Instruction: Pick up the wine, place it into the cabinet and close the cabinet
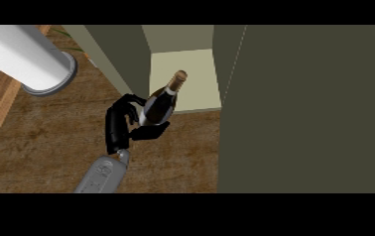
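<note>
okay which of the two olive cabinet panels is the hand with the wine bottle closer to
The narrower panel on the view's left, beside the cabinet opening. The hand holding the wine bottle sits at its lower end; the big panel fills the view's right.

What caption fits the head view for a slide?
Hand with fingers curled round the wine bottle, holding it at the open cabinet.

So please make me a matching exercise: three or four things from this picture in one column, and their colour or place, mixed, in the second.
Things:
1. wine bottle
2. cabinet shelf
3. counter top
4. cylinder

Descriptions:
A. pale cream, inside the open cabinet
B. brown wood grain
C. white, at upper left
D. dark, held in the hand

Pairs: 1-D, 2-A, 3-B, 4-C
</note>
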`<state>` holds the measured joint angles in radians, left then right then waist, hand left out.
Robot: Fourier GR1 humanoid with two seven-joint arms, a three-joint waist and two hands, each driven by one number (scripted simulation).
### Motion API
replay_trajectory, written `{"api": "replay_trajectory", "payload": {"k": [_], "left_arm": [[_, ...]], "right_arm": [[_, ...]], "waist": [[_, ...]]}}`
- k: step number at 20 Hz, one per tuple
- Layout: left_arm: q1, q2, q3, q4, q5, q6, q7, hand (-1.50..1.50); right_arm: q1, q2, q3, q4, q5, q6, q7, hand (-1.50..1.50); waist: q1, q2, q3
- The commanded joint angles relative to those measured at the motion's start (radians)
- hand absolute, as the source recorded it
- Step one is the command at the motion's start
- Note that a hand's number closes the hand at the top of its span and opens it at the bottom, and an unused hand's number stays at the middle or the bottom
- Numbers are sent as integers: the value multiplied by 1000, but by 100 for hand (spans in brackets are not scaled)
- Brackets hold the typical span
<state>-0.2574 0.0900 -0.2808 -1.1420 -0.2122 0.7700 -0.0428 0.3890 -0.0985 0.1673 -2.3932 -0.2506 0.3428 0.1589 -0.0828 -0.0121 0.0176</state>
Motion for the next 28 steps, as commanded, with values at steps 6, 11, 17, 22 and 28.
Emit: {"api": "replay_trajectory", "payload": {"k": [6,11,17,22,28], "left_arm": [[-228,-53,18,168,40,-86,84,150],[-250,-41,67,146,70,-43,89,150],[-242,1,-25,184,-69,17,49,150],[-238,43,-59,187,-142,36,68,150],[-243,-15,-97,161,-180,69,121,150]], "right_arm": [[16,-2,-2,-42,-70,6,24,-150],[16,-8,2,-44,-72,17,24,-150],[24,-11,29,-20,-65,44,8,-150],[30,-4,29,-30,-71,46,-3,-150],[-3,-6,16,-6,-83,59,-17,-150]], "waist": [[-51,38,-19],[-60,39,-20],[-78,40,-17],[-99,39,-15],[-93,41,-15]]}}
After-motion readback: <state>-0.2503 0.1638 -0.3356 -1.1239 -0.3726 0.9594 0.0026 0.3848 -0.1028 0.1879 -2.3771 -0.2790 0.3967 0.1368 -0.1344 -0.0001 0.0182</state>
